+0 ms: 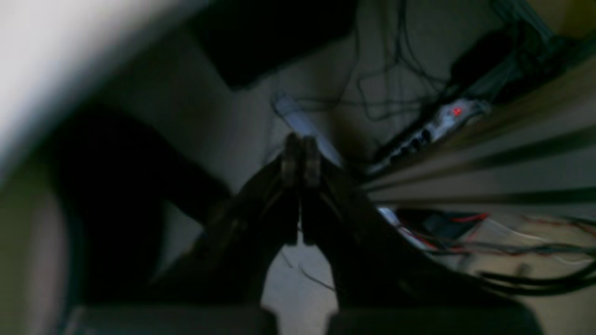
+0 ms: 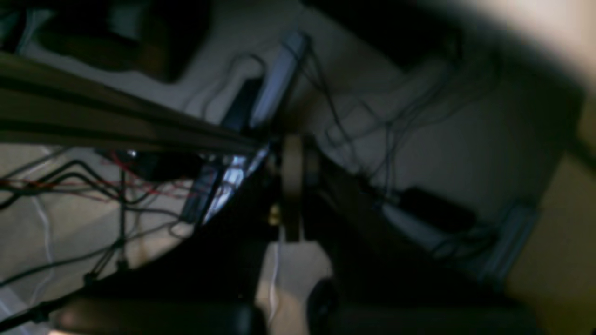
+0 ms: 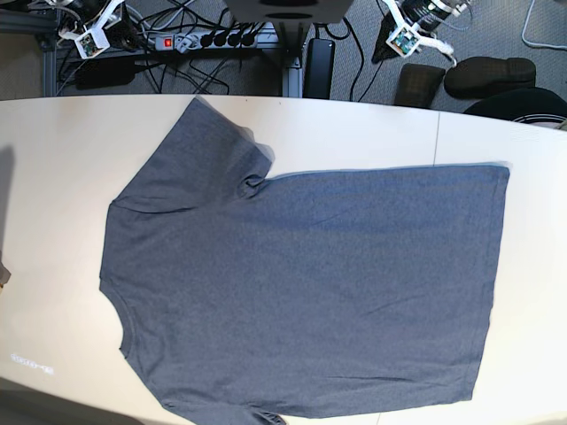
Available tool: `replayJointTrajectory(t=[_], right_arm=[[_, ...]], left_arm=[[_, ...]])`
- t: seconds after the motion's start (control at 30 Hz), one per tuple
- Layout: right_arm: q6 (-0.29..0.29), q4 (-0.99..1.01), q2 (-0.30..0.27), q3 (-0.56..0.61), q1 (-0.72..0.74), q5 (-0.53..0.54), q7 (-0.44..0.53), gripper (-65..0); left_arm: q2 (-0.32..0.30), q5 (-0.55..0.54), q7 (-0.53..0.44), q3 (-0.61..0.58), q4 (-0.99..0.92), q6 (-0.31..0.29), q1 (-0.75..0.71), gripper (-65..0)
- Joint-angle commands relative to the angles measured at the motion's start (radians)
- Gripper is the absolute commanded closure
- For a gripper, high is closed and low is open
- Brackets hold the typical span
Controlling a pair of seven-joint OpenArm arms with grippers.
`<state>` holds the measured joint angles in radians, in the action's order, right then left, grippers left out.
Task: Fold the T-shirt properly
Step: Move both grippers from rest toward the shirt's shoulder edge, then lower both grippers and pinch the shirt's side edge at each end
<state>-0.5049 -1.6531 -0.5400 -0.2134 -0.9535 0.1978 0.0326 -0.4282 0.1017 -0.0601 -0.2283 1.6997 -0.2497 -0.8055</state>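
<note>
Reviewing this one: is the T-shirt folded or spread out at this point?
Spread out: in the base view the T-shirt lies flat, its neckline at one end, hem at the other, one sleeve extended.
</note>
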Motion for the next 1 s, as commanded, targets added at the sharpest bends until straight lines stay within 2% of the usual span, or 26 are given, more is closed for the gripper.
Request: replayJointTrajectory(t=[0.0, 0.07, 0.23, 0.3, 0.37, 0.4, 0.47, 0.5, 0.53, 0.57, 0.63, 0.8, 0.97], right_arm=[[-0.008, -0.040, -0.024, -0.014, -0.019, 0.000, 0.018, 0.0], [-0.008, -0.085, -0.040, -0.028, -0.019, -0.024, 0.015, 0.0], [-0.007, -0.157, -0.065, -0.085, 0.006, -0.134, 0.012, 0.0], [-0.007, -0.166, -0.079, -0.107, 0.031, -0.159, 0.011, 0.0], [-0.007, -0.166, -0.109, -0.109, 0.068, -0.200, -0.004, 0.0], [-0.006, -0.166, -0.127, -0.108, 0.092, -0.216, -0.015, -4.9], [-0.003, -0.165, -0.174, -0.098, 0.142, -0.221, -0.019, -23.1], [-0.004, -0.165, -0.198, -0.093, 0.167, -0.221, -0.019, -30.1], [-0.004, -0.164, -0.221, -0.084, 0.196, -0.222, -0.019, -34.7], [-0.004, -0.164, -0.245, -0.070, 0.220, -0.235, -0.021, -37.1], [-0.003, -0.164, -0.296, -0.017, 0.269, -0.301, -0.023, -37.8], [0.001, -0.151, -0.411, 0.211, 0.404, -0.444, -0.035, -37.8], [0.004, -0.116, -0.468, 0.393, 0.520, -0.552, -0.035, -37.8]], left_arm=[[-0.017, 0.012, 0.012, 0.001, 0.048, -0.001, -0.013, 0.0], [-0.041, 0.043, 0.050, 0.001, 0.114, 0.021, -0.011, 0.0], [-0.109, 0.127, 0.065, 0.001, 0.216, 0.151, -0.012, 0.0], [-0.141, 0.182, 0.065, 0.001, 0.230, 0.168, -0.011, -0.3], [-0.171, 0.227, 0.066, 0.001, 0.237, 0.172, -0.006, -4.0], [-0.186, 0.239, 0.066, 0.001, 0.238, 0.176, -0.003, -7.3], [-0.214, 0.262, 0.075, 0.001, 0.238, 0.182, 0.011, -15.7], [-0.227, 0.269, 0.083, 0.001, 0.238, 0.182, 0.022, -20.0], [-0.238, 0.270, 0.096, 0.001, 0.237, 0.182, 0.034, -23.7], [-0.246, 0.268, 0.113, 0.001, 0.237, 0.183, 0.047, -27.0], [-0.265, 0.255, 0.134, 0.001, 0.234, 0.182, 0.078, -29.7], [-0.300, 0.210, 0.149, 0.000, 0.215, 0.150, 0.172, -29.7], [-0.327, 0.202, 0.169, 0.000, 0.173, 0.143, 0.214, -29.7]])
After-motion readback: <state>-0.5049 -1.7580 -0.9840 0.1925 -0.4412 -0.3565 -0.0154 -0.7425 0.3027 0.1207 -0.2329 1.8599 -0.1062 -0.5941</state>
